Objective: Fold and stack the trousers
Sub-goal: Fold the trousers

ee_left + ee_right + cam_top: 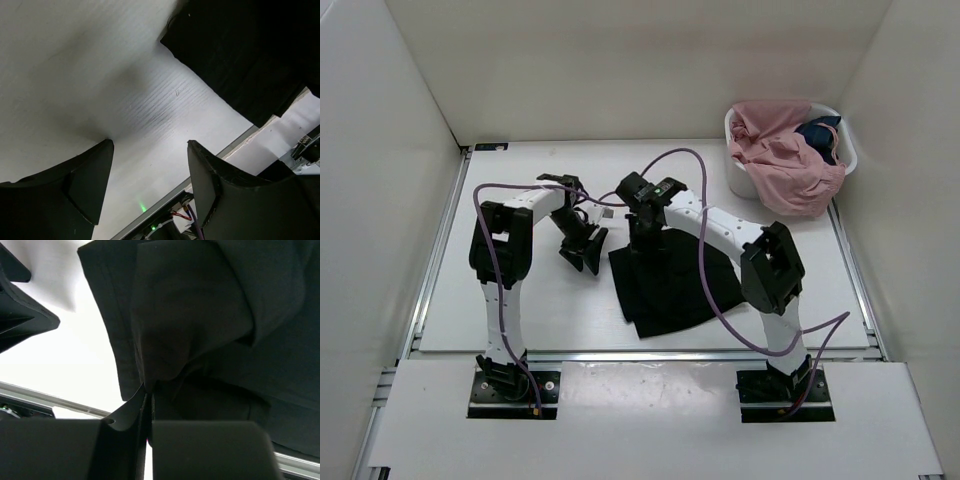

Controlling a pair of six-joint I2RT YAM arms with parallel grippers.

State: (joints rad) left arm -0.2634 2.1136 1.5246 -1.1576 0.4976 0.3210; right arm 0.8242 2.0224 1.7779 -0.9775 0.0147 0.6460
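We pinch the trousers (200, 315) with our right gripper (148, 395), likely to fold them; our left gripper (150, 145) hangs spread, empty, alongside.

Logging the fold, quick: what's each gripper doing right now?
Left gripper: open, holding nothing.
Right gripper: shut, pinching a fold of the black trousers.
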